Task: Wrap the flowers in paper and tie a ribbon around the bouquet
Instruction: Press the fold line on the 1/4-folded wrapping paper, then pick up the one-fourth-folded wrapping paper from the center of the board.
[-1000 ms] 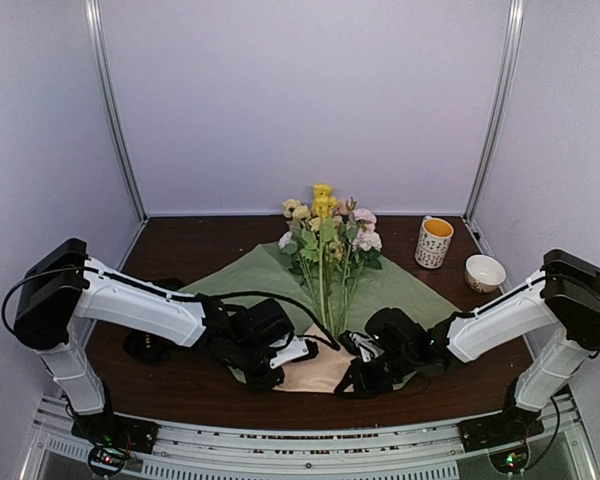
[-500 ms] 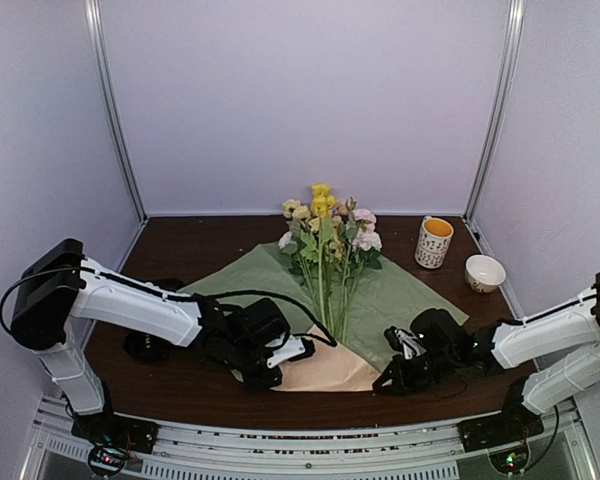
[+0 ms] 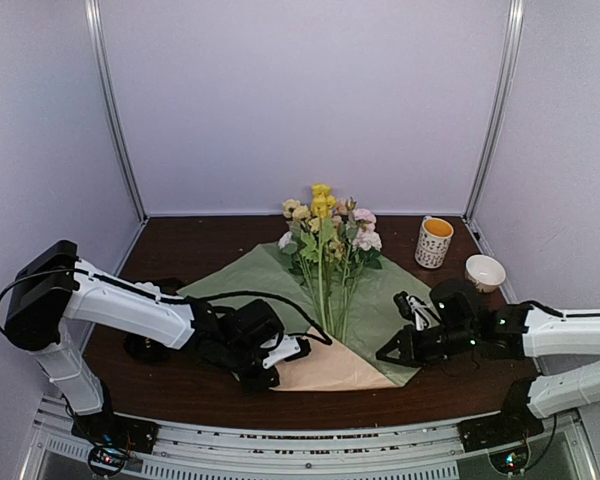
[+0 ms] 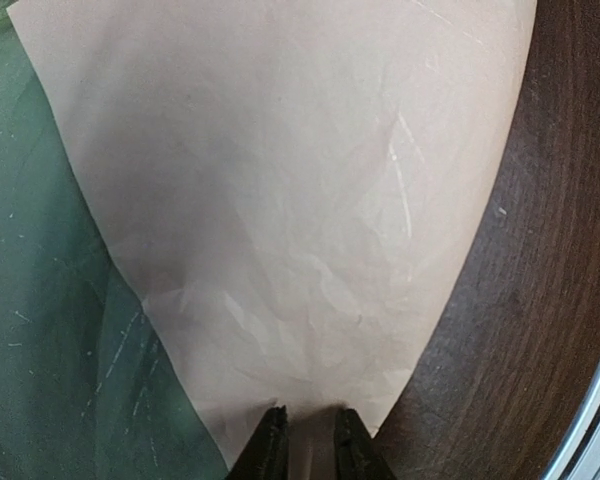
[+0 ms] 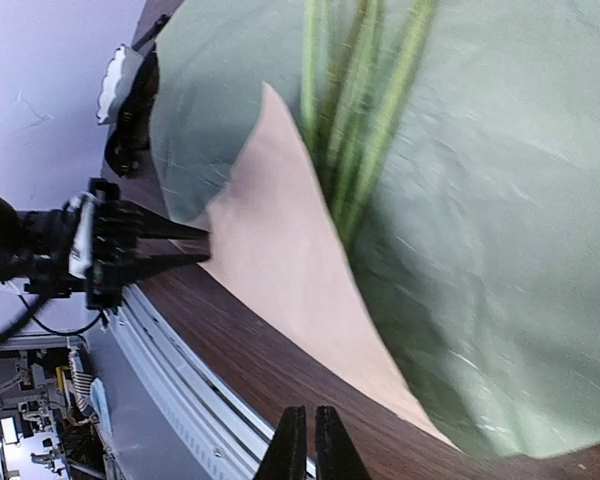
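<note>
Lying on the sheet: the flowers point(image 3: 327, 265), one loose bunch at the middle of the table point(image 3: 180, 250), resting on the green face of the paper point(image 3: 405, 290).
Long axis: near to far; the bunch is narrow at its near end and fans out at its far end.
Pointing: blossoms point(image 3: 325, 212) toward the far wall, cut stems point(image 5: 365, 130) toward me, their ends just beside the flap's far edge.
Paper: spread like a diamond, green side up, one corner reaching left and one reaching right.
Flap point(image 3: 335, 372): the near corner turned over, tan-peach underside showing, a wide triangle along the near table edge, not covering the stems.
My left claw point(image 4: 310, 420): part open, resting at the flap's left tip, not pinching it, low over the wood.
My right claw point(image 5: 310, 412): closed to a mere slit, nothing in it that I can see, over bare wood near the paper's near-right edge.
Beyond: a mug point(image 3: 434, 242) and a small bowl point(image 3: 485, 272) at the far right, off the paper.
</note>
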Tool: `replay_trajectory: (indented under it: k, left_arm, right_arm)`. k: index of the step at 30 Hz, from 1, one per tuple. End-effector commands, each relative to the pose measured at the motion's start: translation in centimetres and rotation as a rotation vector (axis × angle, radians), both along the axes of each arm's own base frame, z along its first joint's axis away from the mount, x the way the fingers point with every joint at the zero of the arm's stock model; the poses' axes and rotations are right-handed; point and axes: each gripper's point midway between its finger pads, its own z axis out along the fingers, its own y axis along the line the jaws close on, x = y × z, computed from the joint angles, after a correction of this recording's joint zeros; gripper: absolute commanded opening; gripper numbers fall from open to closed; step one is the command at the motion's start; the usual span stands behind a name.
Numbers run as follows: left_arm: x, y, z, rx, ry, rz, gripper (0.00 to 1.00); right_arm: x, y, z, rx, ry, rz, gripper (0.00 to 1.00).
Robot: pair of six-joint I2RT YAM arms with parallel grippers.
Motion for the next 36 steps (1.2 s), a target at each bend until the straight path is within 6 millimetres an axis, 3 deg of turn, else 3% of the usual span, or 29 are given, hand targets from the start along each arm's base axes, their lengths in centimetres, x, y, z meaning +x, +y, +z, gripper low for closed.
replay_trajectory:
  k: [1,6,14,17,21,24,30,36]
  left_arm:
    - [-1.0,2.0,-1.4,0.059,0.054,0.022,0.2]
    - [-0.9,2.3,-1.4,0.041,0.053,0.047,0.21]
    - [-0.7,2.9,-1.6,0.031,0.058,0.099,0.2]
    - [-0.6,3.2,-1.5,0.031,0.065,0.129,0.2]
    - [-0.6,3.8,-0.9,0.057,0.064,0.139,0.2]
    - [-0.4,4.0,0.1,0.044,0.053,0.163,0.21]
    - [1.0,4.9,3.4,-0.009,0.093,0.285,0.39]
    - [3.5,9.2,4.1,-0.112,0.238,0.58,0.49]
  right_arm:
    - [1.8,6.0,4.0,0.045,-0.103,0.132,0.06]
    - [1.9,11.8,2.5,0.02,-0.043,0.248,0.05]
    - [2.2,15.5,-1.8,0.021,0.086,0.297,0.04]
    - [2.3,15.2,-3.9,-0.04,0.107,0.291,0.03]
    - [2.7,12.9,-7.1,-0.211,0.098,0.271,0.02]
    - [2.2,12.3,-8.5,-0.238,0.125,0.274,0.01]
    - [2.2,12.0,-8.4,-0.253,0.118,0.267,0.02]
    - [2.1,12.8,-8.1,-0.239,0.116,0.27,0.01]
